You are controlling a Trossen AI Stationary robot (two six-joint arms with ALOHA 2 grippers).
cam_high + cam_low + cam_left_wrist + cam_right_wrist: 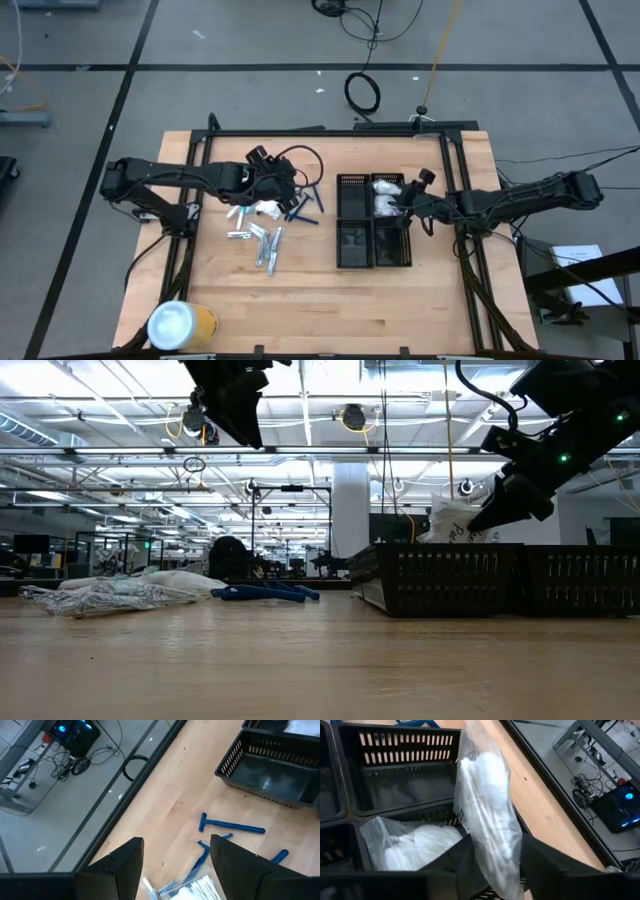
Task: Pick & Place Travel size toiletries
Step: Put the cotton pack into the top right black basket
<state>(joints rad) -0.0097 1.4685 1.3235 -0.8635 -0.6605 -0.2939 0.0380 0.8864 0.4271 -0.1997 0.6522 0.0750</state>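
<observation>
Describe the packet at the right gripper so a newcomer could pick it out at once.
Start at the black gridded trays right of the table's middle. Above their far compartments sits the right gripper; between its fingers stands a crinkly clear packet of white contents. Unlike the second packet lying in a compartment, this one stands upright.

Table (330,300) centre-right: trays (373,222), four compartments in a two-by-two block; packet (386,186) in the far right compartment, second packet (383,206) just in front of it at the compartment divider; right gripper (408,208) over the trays' right side, its fingers either side of a standing packet (487,825) in the right wrist view; left of the trays, razors (303,207) on the table; left of those, left gripper (266,182) above a heap of toiletries (252,211); toothbrushes and sachets (262,243) nearer the front edge; cylinder (182,325) standing at the front-left corner, well apart from the rest
</observation>
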